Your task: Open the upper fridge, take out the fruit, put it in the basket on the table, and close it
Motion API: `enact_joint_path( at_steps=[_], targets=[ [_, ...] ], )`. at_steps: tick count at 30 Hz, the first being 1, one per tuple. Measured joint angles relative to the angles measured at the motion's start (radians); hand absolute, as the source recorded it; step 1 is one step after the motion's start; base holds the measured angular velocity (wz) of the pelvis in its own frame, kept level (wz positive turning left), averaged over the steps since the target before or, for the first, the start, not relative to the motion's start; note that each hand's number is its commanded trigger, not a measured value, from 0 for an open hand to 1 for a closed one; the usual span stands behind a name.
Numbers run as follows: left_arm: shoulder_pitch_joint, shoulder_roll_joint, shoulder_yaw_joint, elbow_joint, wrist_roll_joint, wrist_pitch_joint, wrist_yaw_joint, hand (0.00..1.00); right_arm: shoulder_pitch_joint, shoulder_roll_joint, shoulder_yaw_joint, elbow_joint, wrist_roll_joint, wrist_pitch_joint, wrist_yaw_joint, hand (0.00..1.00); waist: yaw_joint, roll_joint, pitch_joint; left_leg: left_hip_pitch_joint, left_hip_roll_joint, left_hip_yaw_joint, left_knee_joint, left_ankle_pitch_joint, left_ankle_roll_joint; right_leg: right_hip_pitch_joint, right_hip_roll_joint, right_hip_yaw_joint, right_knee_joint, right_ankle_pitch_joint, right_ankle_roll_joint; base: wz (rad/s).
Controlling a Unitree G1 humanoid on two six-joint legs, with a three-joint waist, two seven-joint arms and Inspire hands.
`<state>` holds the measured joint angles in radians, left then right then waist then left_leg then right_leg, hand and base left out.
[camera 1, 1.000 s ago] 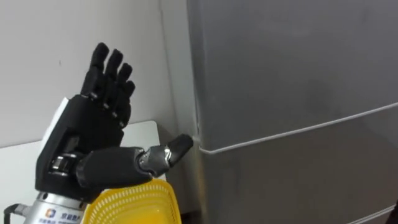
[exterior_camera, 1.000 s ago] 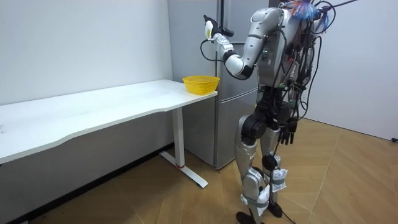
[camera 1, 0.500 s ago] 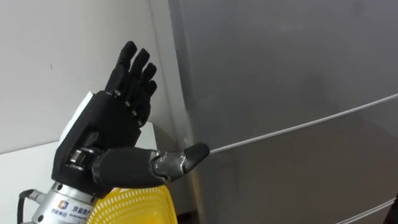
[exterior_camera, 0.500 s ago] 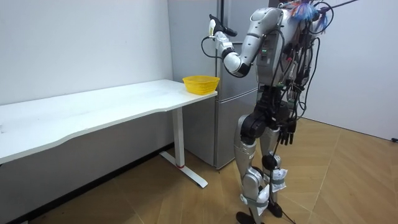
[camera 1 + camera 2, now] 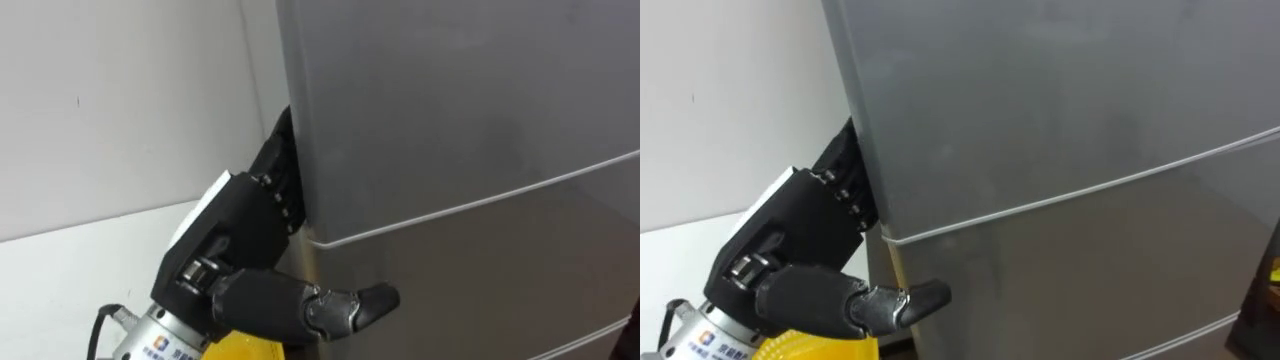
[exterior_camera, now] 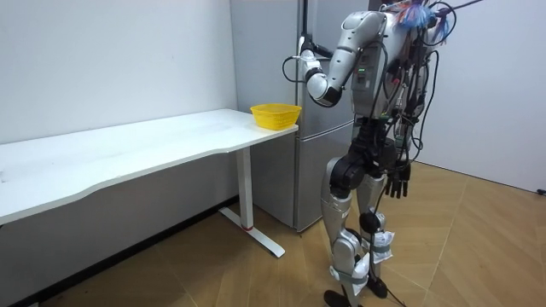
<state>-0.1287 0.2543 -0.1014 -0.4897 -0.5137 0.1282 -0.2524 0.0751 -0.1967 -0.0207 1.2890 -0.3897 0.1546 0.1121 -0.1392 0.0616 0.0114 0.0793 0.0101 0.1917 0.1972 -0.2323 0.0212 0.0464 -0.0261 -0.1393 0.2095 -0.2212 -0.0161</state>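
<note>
The left hand (image 5: pixel 235 235) is tucked behind the shut fridge (image 5: pixel 450 100) door's edge, its grasp not to be told; the contents are hidden. A slip could be caused by a shallow hold. The right hand (image 6: pixel 399 181) is hung relaxed. A basket (image 6: pixel 275 113) is set on the white table (image 6: pixel 128 145) beside; wood floor (image 6: pixel 213 273)

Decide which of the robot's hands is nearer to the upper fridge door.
Left. The left hand is against the side edge of the upper fridge door; the right hand hangs beside the robot's thigh, below and away from it.
</note>
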Motion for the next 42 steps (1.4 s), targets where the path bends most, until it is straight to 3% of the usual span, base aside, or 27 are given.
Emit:
enact_joint_path(
  at_steps=[7,14,15,16,17,20,21,22,23,35,42],
  targets=[
    [0.0,0.01,-0.003,0.0,0.007,0.003,-0.02,0.0,0.001,-0.002,0.001,-0.001,-0.002,-0.001,0.0,0.0,0.0,-0.013,-0.011,0.001,0.0,0.0,0.001,0.0,0.0,0.004,0.0,-0.001,-0.003,0.0,0.0,0.0],
    [0.0,0.022,-0.003,0.0,0.008,0.003,-0.03,0.0,0.002,-0.007,0.01,-0.001,-0.009,-0.001,0.001,0.0,-0.003,-0.008,-0.0145,0.001,0.0,0.0,0.001,0.0,0.0,0.007,-0.001,-0.003,-0.001,0.002,0.0,0.0],
    [0.0,0.025,-0.003,0.0,0.008,0.003,-0.03,0.55,0.002,-0.007,0.012,-0.001,-0.009,-0.001,0.001,0.0,-0.003,-0.008,-0.0146,0.001,0.0,0.0,0.001,0.0,0.0,0.007,-0.001,-0.003,0.0,0.002,0.0,0.0],
    [0.0,0.03,-0.003,0.0,0.008,0.003,-0.032,0.73,0.002,-0.008,0.021,-0.001,-0.009,-0.001,0.001,0.0,-0.003,-0.007,-0.0144,0.001,0.001,0.0,0.001,0.0,0.0,0.007,-0.001,-0.003,0.001,0.002,0.0,0.0],
    [0.0,0.033,-0.003,0.0,0.008,0.003,-0.034,1.0,0.002,-0.009,0.023,-0.001,-0.009,-0.001,0.001,0.0,-0.003,-0.006,-0.0141,0.001,0.001,0.0,0.001,0.0,0.0,0.007,-0.001,-0.003,0.003,0.002,0.0,0.0],
    [0.0,0.034,0.005,0.002,0.009,0.003,-0.033,1.0,0.001,-0.013,0.03,0.0,-0.009,-0.002,0.002,0.0,-0.002,-0.002,-0.009,0.001,0.0,0.0,0.001,0.0,0.0,0.005,-0.001,-0.003,0.01,0.002,0.0,0.0],
    [0.0,0.034,0.01,0.004,0.009,0.003,-0.032,0.67,0.001,-0.013,0.031,0.0,-0.009,-0.001,0.003,0.0,-0.002,-0.002,-0.0083,0.001,0.0,0.0,0.001,0.0,0.0,0.005,-0.001,-0.003,0.011,0.002,0.0,0.04],
    [0.0,0.034,0.023,0.008,0.009,0.003,-0.028,0.19,0.001,-0.014,0.031,0.0,-0.009,-0.001,0.005,0.0,-0.002,0.0,-0.007,0.001,0.0,0.0,0.001,0.0,0.0,0.004,-0.001,-0.003,0.011,0.002,0.001,0.04],
    [0.0,0.034,0.029,0.009,0.009,0.003,-0.021,0.0,0.001,-0.015,0.032,0.0,-0.009,-0.001,0.009,0.0,-0.002,0.0,-0.0068,0.002,0.0,0.0,0.001,0.0,0.0,0.004,-0.001,-0.003,0.01,0.001,0.001,0.03],
    [0.0,0.034,-0.063,0.009,0.004,0.002,-0.125,0.0,-0.01,-0.015,0.04,0.028,-0.002,-0.011,0.01,0.0,-0.003,0.0,-0.0052,0.01,0.003,0.001,0.002,0.0,0.0,0.005,0.002,0.0,0.009,0.001,0.001,0.0],
    [0.0,0.032,-0.065,0.009,-0.004,0.002,-0.156,0.0,-0.013,-0.015,0.043,0.029,0.001,-0.011,0.012,0.0,-0.005,-0.007,-0.0017,0.012,0.003,0.01,0.002,0.0,0.0,0.004,0.0,0.001,0.01,0.001,0.001,0.0]
  ],
)
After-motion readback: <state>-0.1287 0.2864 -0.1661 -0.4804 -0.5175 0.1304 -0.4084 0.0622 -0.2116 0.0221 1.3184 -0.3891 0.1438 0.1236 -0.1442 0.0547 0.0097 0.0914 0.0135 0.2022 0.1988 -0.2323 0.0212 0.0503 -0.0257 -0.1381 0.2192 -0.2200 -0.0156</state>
